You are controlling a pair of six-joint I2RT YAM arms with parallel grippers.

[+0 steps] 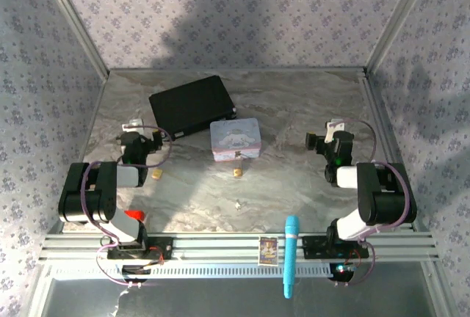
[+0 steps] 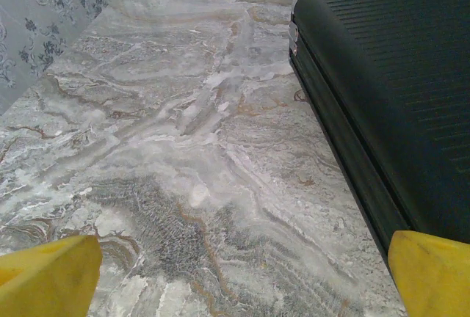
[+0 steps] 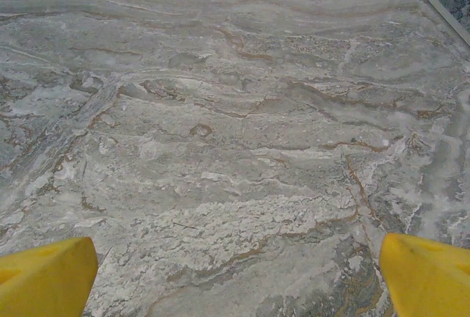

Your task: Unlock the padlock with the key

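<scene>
Task prog: basically nil, judging by how things lie. The left claw (image 2: 241, 271) is spread wide, its yellow fingers (image 2: 51, 273) sitting at the two lower corners of the wrist view w/ nothing btwn them but bare tabletop (image 2: 183, 148). A black case (image 2: 396, 97) sits just ahead and to its right. The right claw (image 3: 236, 274) is likewise wide apart and empty, w/ plain marble ahead of it.

In the overhead view the padlock (image 1: 238, 172) is a tiny brass spot lying loose on the tabletop. It's off to the right of the left claw and back toward the arm bases, roughly midway btwn the two claws and just bases-side of the pastel tin (image 1: 235, 139). It's too small to tell if the shackle is shut (I'd assume locked). The key (image 1: 238, 204) is a silvery speck further back toward the bases, apart from the padlock and not inserted.

A small yellowish block (image 1: 157, 175) lies just behind and right of the left claw; don't mix it up w/ the lock.

Left to do: everything.
- Pick up the key w/ one claw.
- Steady the padlock w/ the other.
- Line up, insert, turn, free the shackle.

Both items are tiny and low on the surface, so the pickups are prob the hardest bit.
</scene>
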